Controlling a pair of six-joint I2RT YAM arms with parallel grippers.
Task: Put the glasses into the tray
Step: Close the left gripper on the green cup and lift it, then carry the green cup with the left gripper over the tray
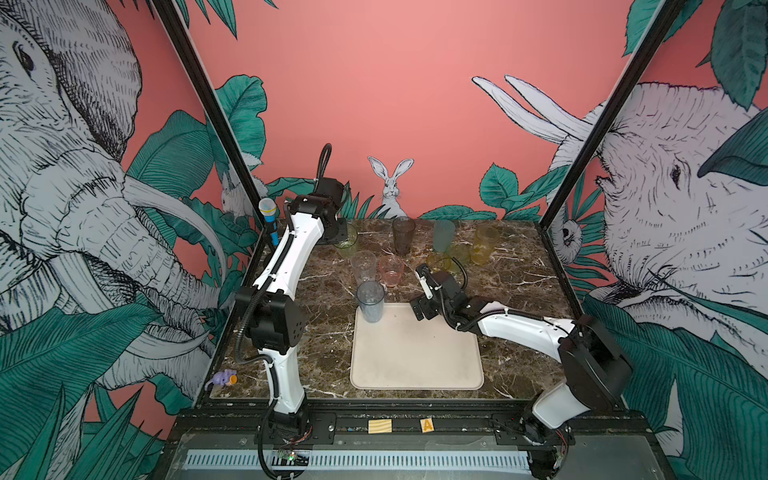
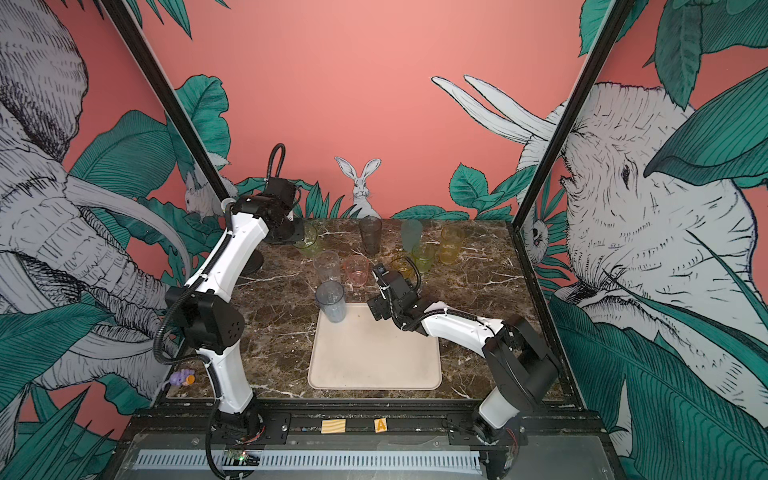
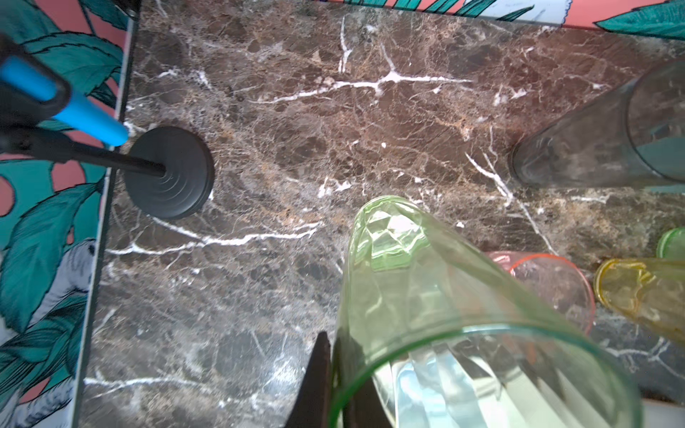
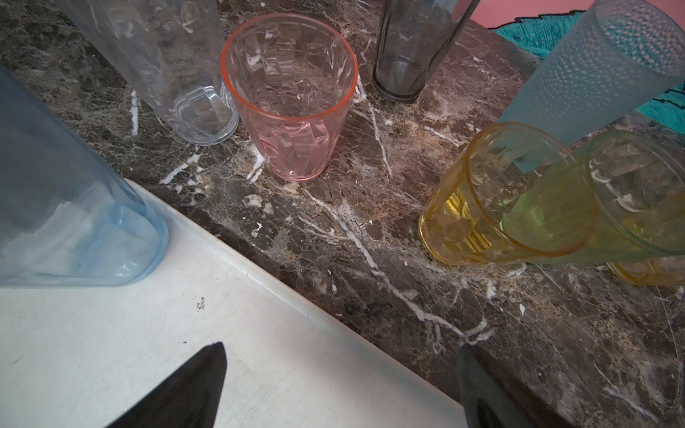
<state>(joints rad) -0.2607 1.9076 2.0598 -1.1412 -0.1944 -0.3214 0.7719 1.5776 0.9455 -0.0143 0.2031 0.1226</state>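
Note:
The cream tray (image 1: 415, 353) lies at the table's front middle. A grey-blue glass (image 1: 370, 301) stands in its far left corner. Behind it on the marble stand a clear glass (image 1: 363, 266), a pink one (image 1: 391, 270), a smoky one (image 1: 403, 235), a teal one (image 1: 444, 235), a yellow one (image 1: 484, 243) and short amber (image 4: 500, 207) and green (image 4: 611, 207) ones. At the back left my left gripper (image 3: 333, 355) is shut on the rim of a pale green glass (image 3: 426, 296), one finger inside and one outside. My right gripper (image 4: 341, 350) hangs open over the tray's far right edge, holding nothing.
A blue microphone (image 1: 269, 220) on a stand with a round black base (image 3: 168, 172) sits at the table's back left edge. A small purple toy (image 1: 222, 378) lies at the front left corner. Two small wooden blocks (image 1: 380, 427) rest on the front rail.

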